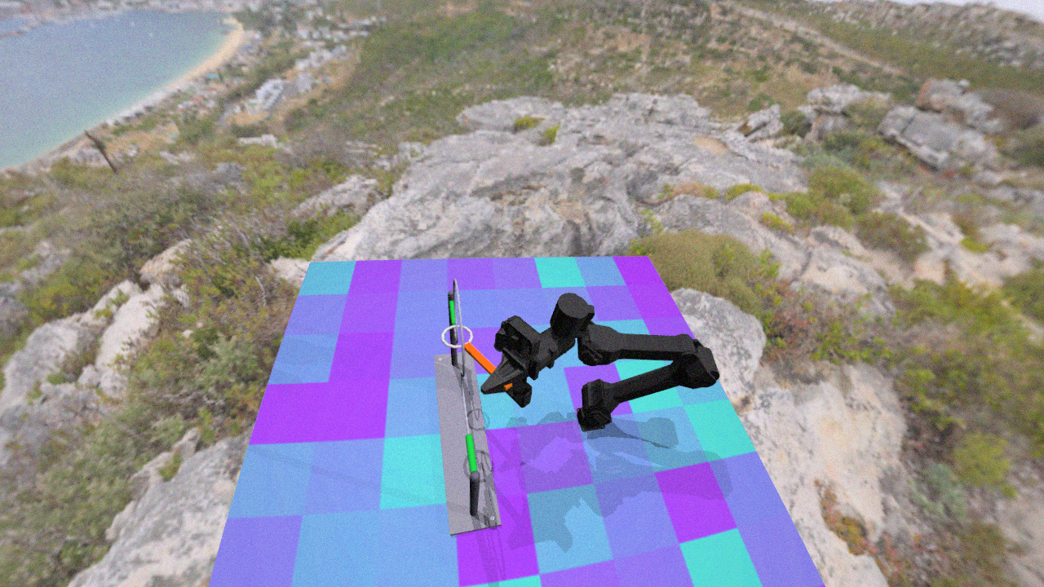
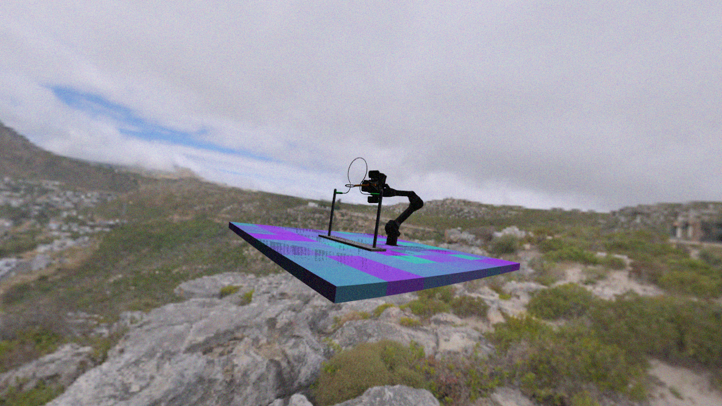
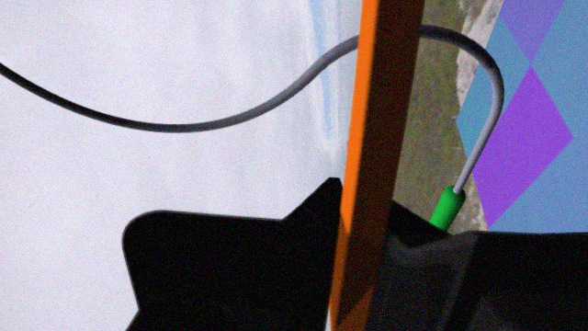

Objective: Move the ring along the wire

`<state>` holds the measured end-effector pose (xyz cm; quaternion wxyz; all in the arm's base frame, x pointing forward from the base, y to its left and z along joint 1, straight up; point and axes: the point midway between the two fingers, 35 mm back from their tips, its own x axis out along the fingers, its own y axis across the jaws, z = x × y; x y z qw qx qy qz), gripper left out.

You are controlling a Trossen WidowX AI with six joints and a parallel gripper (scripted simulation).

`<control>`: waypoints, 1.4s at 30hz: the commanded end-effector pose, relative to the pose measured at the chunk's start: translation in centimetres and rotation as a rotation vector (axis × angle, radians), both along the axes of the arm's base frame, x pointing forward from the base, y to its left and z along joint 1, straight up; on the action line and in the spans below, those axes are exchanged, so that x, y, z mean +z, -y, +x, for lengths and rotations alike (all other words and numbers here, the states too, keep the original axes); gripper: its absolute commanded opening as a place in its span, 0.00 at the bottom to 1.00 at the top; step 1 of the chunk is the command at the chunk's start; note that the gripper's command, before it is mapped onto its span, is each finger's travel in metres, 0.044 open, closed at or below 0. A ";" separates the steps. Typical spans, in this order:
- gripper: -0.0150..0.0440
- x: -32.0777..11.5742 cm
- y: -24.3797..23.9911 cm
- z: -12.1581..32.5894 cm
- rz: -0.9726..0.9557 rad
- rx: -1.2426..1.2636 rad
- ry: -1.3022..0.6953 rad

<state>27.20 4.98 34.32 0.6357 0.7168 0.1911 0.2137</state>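
The white ring (image 1: 443, 337) is around the grey wire (image 3: 276, 98) near the far post, off the far green part (image 1: 452, 312) (image 2: 338, 192). In the exterior view it looks nearly level, at the left foot of the wire's tall loop. Whether it touches the wire cannot be told. Its orange handle (image 1: 478, 357) (image 2: 356, 185) (image 3: 381, 115) slants from the ring toward the arm. My gripper (image 1: 505, 384) (image 3: 342, 189) is shut on the handle's outer end, to the arm side of the wire. The other green part (image 1: 471, 452) (image 2: 374, 193) is beside the near post. The wrist view does not show the ring.
The far post (image 2: 331, 214) and near post (image 1: 474, 496) (image 2: 377, 222) stand on a grey base plate (image 1: 456, 474). The wire's tall loop (image 2: 358, 158) rises above the gripper's height between them. In the wrist view, wire passes behind the handle and ends at a green part (image 3: 447, 204).
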 end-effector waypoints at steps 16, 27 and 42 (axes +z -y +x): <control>0.00 6.2 2.1 0.0 0.404 0.018 -0.032; 0.00 8.0 3.4 0.0 0.497 0.022 -0.042; 0.00 8.4 3.8 0.1 0.415 0.024 -0.043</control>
